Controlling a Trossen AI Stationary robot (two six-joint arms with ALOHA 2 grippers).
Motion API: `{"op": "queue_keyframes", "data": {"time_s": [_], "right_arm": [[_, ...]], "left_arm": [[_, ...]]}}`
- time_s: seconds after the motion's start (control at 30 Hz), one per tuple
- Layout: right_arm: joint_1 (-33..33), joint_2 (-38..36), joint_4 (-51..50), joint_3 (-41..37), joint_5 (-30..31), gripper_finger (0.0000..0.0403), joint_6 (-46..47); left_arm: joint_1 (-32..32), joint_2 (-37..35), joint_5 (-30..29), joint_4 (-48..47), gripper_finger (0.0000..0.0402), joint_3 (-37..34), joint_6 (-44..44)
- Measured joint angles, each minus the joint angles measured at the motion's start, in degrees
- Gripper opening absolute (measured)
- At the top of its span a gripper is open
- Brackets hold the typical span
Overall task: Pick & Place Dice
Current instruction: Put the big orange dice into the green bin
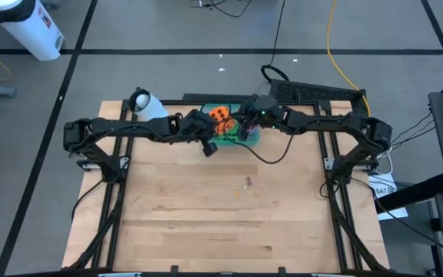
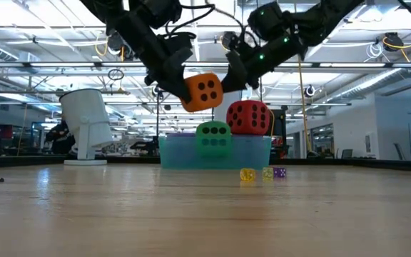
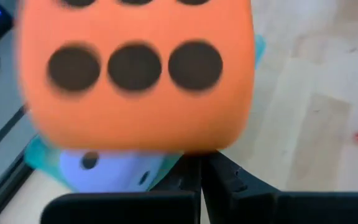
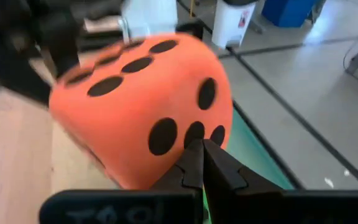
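Note:
The orange die [image 2: 202,91] hangs in the air above the teal tray [image 2: 255,153] at the table's far middle, also seen from above as the orange die [image 1: 220,116]. My left gripper [image 2: 179,86] is at its left side and my right gripper [image 2: 228,77] at its upper right; both look shut on it. The green die [image 2: 213,138] sits in the tray. The red die [image 2: 248,117] rests higher beside it, on something hidden. One light purple die [image 3: 104,171] lies in the tray under the orange one. The other purple die is hidden. My left gripper [image 3: 201,168] meets the orange die at the lower edge [image 3: 191,148] of its six-pip face, with the fingers closed to a narrow slit. It comes from the table's left. The die is lifted clear of the tray. My right gripper [image 4: 199,152] has its closed fingertips [image 4: 194,149] on a face of the die with at least four pips, near the lower corner [image 4: 166,171]. It comes from the table's right, slanting down. How much of the die lies between the fingers is hidden by the fingers.
A white cylinder [image 1: 148,104] stands at the far left of the table, left of the tray. Several tiny dice [image 2: 266,173] lie on the wood in front of the tray, near the table's middle [image 1: 248,182]. The near half of the table is bare wood [image 1: 206,223].

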Motion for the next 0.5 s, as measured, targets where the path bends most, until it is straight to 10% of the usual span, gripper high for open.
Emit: {"op": "queue_keyframes", "data": {"time_s": [0.5], "right_arm": [[-0.7, 8.8, 1.2, 5.3, 0.0, 0.0000, 1.0]], "left_arm": [[1.8, -0.1, -2.7, -5.7, 0.0007, 0.2, -2.3]]}}
